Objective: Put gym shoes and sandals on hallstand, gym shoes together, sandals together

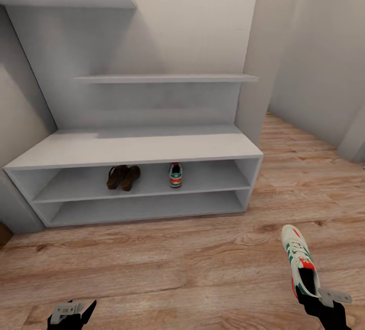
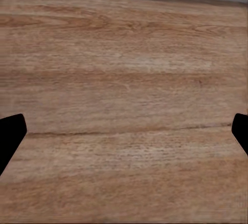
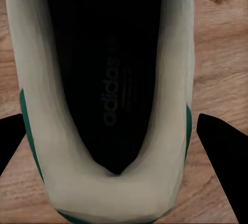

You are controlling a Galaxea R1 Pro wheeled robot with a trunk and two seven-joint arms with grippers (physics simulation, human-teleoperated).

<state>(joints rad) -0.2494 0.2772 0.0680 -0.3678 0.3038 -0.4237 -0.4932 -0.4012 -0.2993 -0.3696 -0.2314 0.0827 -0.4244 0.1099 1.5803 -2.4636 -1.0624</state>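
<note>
Our right gripper (image 1: 310, 293) grasps a white green-striped lace-up sneaker (image 1: 300, 261); our left gripper (image 1: 71, 315), partly cut off, is released. The light-grey hallstand's (image 1: 132, 147) upper compartment holds brown strappy sandals (image 1: 123, 177) and another sneaker (image 1: 175, 175).

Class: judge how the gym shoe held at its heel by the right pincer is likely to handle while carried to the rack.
The gym shoe probably feels light for its size. The right pincer holds it at the heel only, toe sticking out, so it may swing or pivot. Its hollow heel collar looks soft and could squash.
</note>
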